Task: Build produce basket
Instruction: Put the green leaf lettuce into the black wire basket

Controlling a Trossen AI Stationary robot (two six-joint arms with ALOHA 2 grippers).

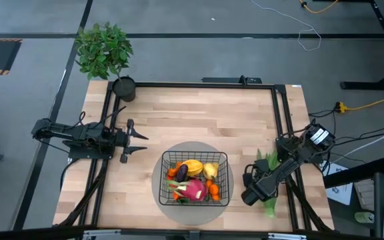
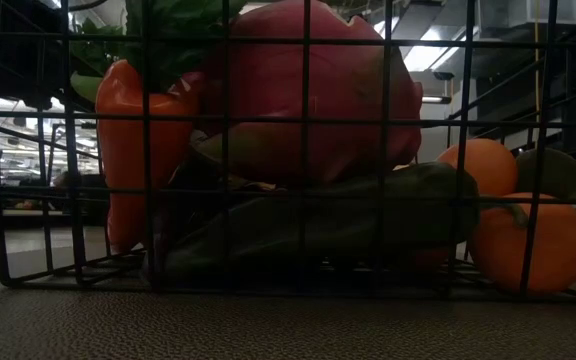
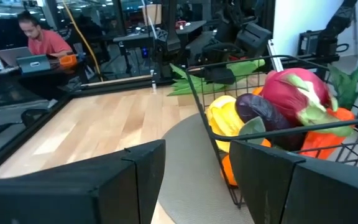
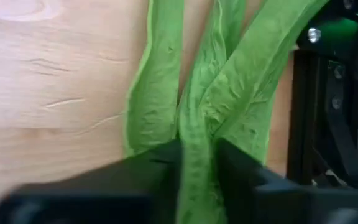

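The basket (image 1: 193,179), near the surface's front edge, already holds most produce, while the right pincer (image 4: 197,171) pinches the long green husk (image 4: 219,93) by the right edge, leaving it to carry over; left pincer (image 1: 137,141) waits apart.

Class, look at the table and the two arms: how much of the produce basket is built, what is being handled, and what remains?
Mostly done: the basket already holds a dragon fruit, eggplant, yellow fruits and an orange pepper. In hand: the right hand is closing around the green husk at the table's right edge. Left: carry the husk to the basket. The left hand waits open beside the basket.
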